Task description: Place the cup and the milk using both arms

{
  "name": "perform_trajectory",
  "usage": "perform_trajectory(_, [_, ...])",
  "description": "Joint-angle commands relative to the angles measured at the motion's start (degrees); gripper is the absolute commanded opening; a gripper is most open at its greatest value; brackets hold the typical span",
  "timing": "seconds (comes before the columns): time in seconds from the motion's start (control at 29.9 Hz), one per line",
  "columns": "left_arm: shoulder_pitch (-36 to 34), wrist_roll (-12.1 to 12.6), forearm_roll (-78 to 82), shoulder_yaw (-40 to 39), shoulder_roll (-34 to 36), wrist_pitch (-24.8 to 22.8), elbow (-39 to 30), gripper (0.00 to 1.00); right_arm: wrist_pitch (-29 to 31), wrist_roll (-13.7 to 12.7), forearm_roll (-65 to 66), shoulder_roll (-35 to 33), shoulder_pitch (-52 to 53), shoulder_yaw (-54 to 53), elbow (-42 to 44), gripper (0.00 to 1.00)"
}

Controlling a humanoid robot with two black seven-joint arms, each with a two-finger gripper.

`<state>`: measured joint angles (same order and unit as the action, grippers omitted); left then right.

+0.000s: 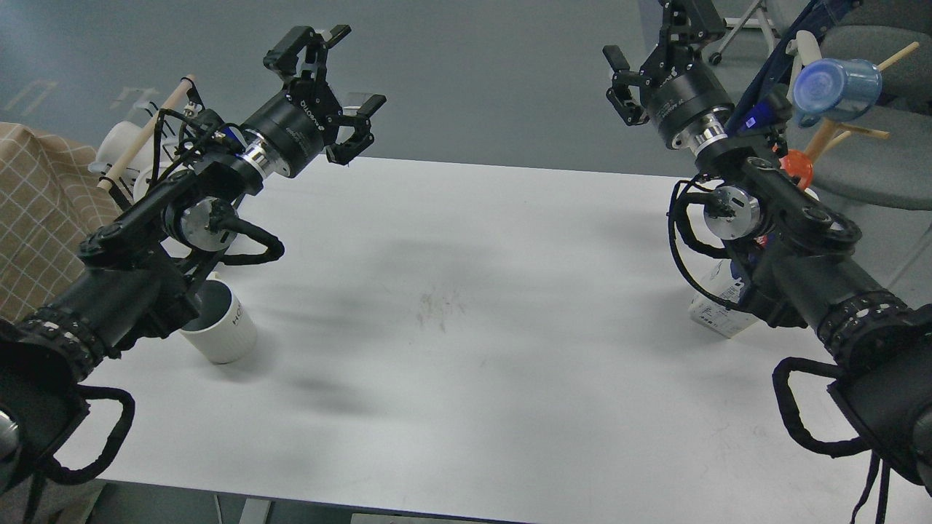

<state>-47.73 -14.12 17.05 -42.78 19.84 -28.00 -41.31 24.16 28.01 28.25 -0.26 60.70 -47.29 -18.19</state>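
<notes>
The cup point(222, 331), a white ribbed mug with a dark inside and grey lettering, stands on the white table point(466, 327) near its left edge, partly covered by my left forearm. My left gripper point(336, 86) is raised over the table's far left edge, well beyond the cup, open and empty. The milk point(717, 309) is at the right edge, mostly hidden under my right arm; only its white lower part and a bit of blue show. Above the far right corner, my right gripper point(650, 54) is held high, open with nothing in it.
A wooden peg rack at the far left holds white mugs point(120, 145), next to a checked cloth point(36, 218). Another rack at the far right carries a blue plastic cup point(837, 87) and an orange one point(799, 167), before a grey chair point(874, 167).
</notes>
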Motion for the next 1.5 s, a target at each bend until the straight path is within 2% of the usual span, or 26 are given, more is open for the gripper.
perform_trajectory(0.0, [1.2,0.0,0.3,0.4,-0.4,0.0,0.2,0.99,1.9,0.0,0.0,0.3,-0.1,-0.1,2.3,1.0])
perform_trajectory(0.43, [1.3,0.9,-3.3,-1.8,-0.2,0.0,1.9,0.99,1.8,0.0,0.0,0.3,-0.1,-0.3,2.2,1.0])
perform_trajectory(0.74, [1.7,0.0,-3.3,-2.0,-0.3,0.0,4.0,0.99,1.8,0.0,0.0,0.3,-0.1,-0.2,2.1,1.0])
perform_trajectory(1.47, [1.4,0.1,-2.4,-1.4,-0.2,0.0,3.2,0.99,1.9,0.0,0.0,0.3,0.2,-0.2,1.8,1.0])
